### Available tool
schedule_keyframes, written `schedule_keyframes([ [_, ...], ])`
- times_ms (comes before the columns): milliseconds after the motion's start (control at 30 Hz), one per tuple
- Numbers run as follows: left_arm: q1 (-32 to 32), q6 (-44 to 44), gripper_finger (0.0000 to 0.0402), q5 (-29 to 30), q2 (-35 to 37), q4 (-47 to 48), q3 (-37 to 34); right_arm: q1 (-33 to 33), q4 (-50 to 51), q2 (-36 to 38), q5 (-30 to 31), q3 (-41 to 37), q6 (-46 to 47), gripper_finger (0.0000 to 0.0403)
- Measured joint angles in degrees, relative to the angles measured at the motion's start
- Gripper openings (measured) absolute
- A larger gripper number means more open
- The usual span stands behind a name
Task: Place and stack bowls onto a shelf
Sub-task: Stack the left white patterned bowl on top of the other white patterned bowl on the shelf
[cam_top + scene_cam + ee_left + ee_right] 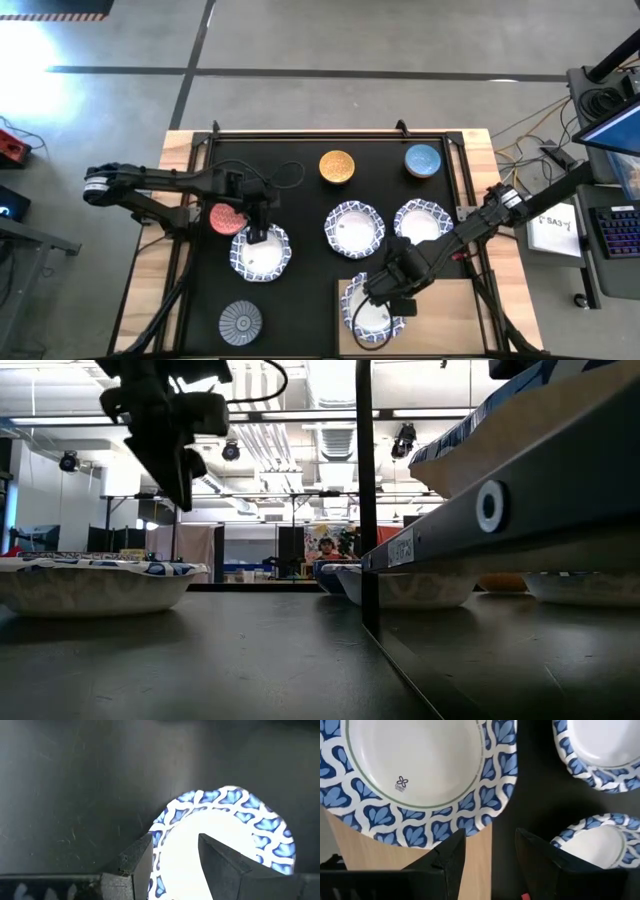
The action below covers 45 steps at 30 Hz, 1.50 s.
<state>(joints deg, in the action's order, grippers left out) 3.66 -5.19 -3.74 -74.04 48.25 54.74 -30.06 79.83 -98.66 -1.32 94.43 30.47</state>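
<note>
My left gripper (258, 236) hangs open above the far rim of a large white, blue-rimmed bowl (260, 254) on the black mat. In the left wrist view its fingers (175, 855) stand on either side of that rim (162, 827), and the low view shows the gripper (184, 495) clear above the bowl (90, 585). My right gripper (384, 291) is open beside another large bowl (368, 312), which rests on the pale wood shelf (440, 315). In the right wrist view the fingers (490, 855) sit just off this bowl's rim (470, 820), over the shelf's edge (480, 860).
Two more large bowls (354, 229) (423, 222) sit on the black mat (300, 195) near the right arm. The small orange (337, 166) and blue (422, 160) bowls stand near the far edge. The pink-red one (226, 217) is beside my left gripper, the grey-striped one (240, 321) near the front.
</note>
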Motion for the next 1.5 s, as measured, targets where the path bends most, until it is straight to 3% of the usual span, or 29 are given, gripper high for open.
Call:
schedule_keyframes([
  [700,0.20,-0.84,0.0139,3.38,-0.02,-10.60,-13.11,3.58,0.11,5.15,7.37,-0.42,-6.47,0.0167],
  [1167,0.20,-6.36,0.0138,3.31,-0.02,-17.93,-19.37,3.64,-1.31,5.17,7.54,-0.46,-7.57,0.0166],
  [1300,0.20,-6.38,0.0115,3.25,-0.02,-18.29,-19.09,3.64,-1.39,5.17,8.15,-0.46,-7.57,0.0166],
  [1500,0.22,-7.48,0.0041,1.72,-0.02,-18.80,-18.80,3.62,-1.73,5.17,8.94,-0.46,-7.57,0.0166],
])
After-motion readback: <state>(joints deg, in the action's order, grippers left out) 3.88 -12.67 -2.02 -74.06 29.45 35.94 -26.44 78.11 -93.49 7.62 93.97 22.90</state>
